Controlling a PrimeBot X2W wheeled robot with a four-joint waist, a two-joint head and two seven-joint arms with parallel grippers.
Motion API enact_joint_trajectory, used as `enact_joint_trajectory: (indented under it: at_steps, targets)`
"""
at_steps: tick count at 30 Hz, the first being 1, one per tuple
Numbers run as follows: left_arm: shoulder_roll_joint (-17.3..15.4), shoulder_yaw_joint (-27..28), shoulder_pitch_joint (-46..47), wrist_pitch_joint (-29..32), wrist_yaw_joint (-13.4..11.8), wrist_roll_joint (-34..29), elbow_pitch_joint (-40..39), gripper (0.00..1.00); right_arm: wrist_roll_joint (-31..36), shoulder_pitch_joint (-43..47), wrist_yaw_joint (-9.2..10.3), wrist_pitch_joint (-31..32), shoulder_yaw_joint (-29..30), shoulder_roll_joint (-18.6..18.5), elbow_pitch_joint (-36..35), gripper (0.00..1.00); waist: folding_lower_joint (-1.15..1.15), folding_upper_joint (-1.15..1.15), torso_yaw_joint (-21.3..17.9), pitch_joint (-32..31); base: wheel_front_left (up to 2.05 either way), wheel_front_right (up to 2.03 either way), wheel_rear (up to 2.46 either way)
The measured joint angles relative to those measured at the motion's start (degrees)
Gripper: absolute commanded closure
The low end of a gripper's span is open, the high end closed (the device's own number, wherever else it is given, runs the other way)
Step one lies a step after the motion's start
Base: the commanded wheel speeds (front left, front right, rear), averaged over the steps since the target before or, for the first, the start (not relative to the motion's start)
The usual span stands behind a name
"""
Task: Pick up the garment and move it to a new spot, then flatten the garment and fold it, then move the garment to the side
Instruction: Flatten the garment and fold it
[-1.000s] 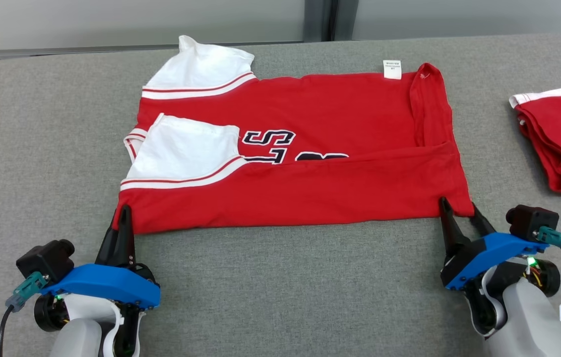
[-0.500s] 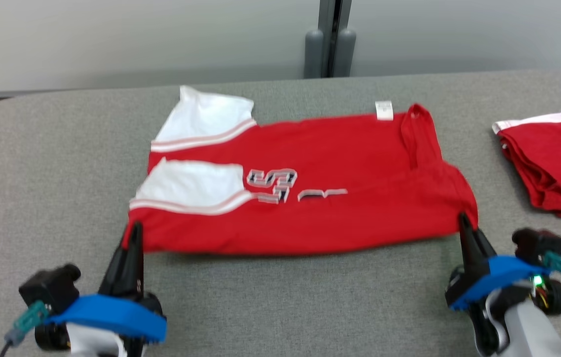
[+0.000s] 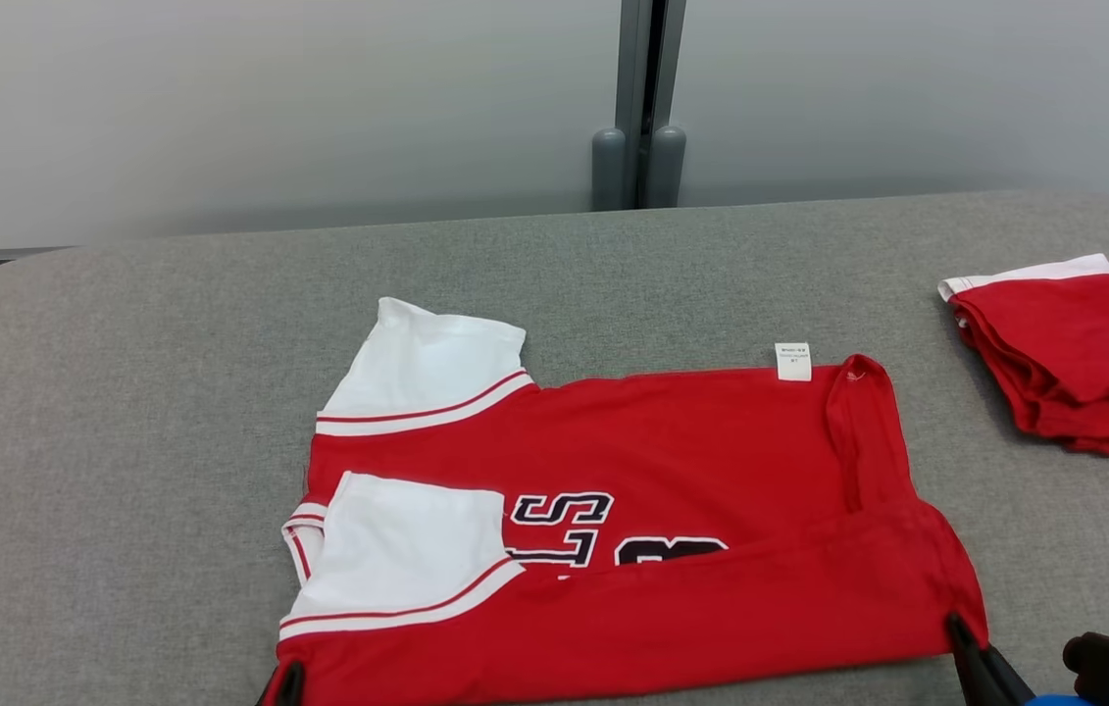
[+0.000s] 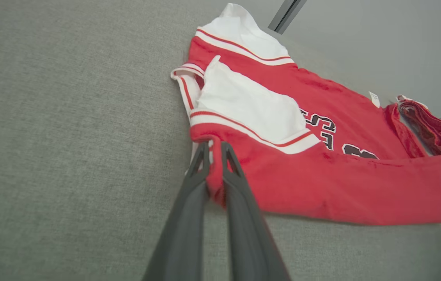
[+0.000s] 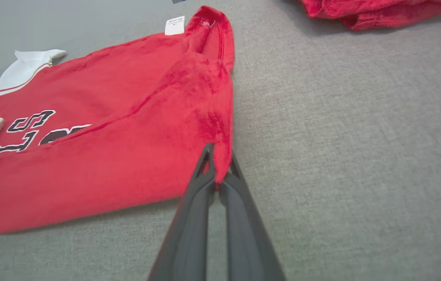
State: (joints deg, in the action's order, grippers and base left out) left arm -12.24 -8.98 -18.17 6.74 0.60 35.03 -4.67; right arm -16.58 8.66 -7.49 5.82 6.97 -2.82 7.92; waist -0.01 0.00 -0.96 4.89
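My left gripper (image 4: 215,152) is pinched closed on the near left corner of the red-and-white jersey (image 3: 672,441), just below its folded-in white sleeve (image 3: 397,549). The jersey lies on the grey table (image 3: 123,392), its long axis running left to right between my arms and its body stretching away from both. My right gripper (image 5: 220,158) is clamped on the near right corner. I judge the near edge should come back, toward me. Another folded red garment (image 3: 1064,343) sits well apart, rightward.

The jersey (image 3: 672,441) bears a dark outlined "S"; tag (image 3: 792,361) print unreadable.
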Motion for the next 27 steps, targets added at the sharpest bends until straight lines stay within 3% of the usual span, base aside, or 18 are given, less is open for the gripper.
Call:
enact_joint_trajectory:
  at_steps: [1, 2, 3, 8, 14, 20, 27]
  targets:
    - [0.13, -0.10, 0.01, -0.02, -0.15, -0.01, 0.64, 0.72, -0.25, 0.16, 0.00, 0.58, 0.08, -0.01, -0.02, 0.63, 0.00, 0.00, -0.05, -0.05, 0.00, 0.00, 0.00]
    - [0.15, -0.40, 0.03, -0.01, -0.29, -0.40, 1.41, 0.00, -0.10, 0.48, 0.00, 1.48, -0.13, -0.04, 0.01, 0.05, 0.00, 0.00, -0.09, -0.10, 0.00, 0.00, 0.00]
    - [0.07, -0.62, 0.14, -0.02, -0.66, -1.11, 2.07, 0.00, -0.07, 0.91, 0.00, 1.81, -0.33, -0.01, 0.01, 0.00, 0.00, 0.00, -0.13, -0.11, 0.00, 0.00, 0.00]
    - [-1.23, -1.03, 3.15, 0.03, -0.78, -3.05, 1.81, 0.00, 0.01, 1.20, 0.00, 3.13, 0.46, 0.00, -1.82, 0.00, 0.00, 0.00, -0.76, 1.13, 0.00, 0.00, 0.00]
    - [-9.40, 1.32, 16.17, 4.27, 0.35, -6.98, -2.96, 0.00, 4.16, -4.90, 0.00, 3.72, 1.65, -0.02, -7.62, 0.00, 0.01, 0.00, -2.88, 4.84, 0.00, 0.00, 0.00]
    - [-15.94, 2.43, 37.17, 13.69, 3.56, -6.12, -0.77, 0.00, 7.09, -13.98, 0.00, 5.30, -2.72, -0.03, -10.92, 0.00, 0.02, 0.00, -6.08, 10.81, 0.00, 0.00, 0.00]
    - [-22.96, -3.65, 52.17, 28.97, 6.26, -3.78, 9.37, 0.00, 7.97, -23.06, 0.00, 5.87, -9.94, -0.01, -11.24, 0.00, 0.03, 0.00, -10.41, 18.42, 0.00, 0.00, 0.00]
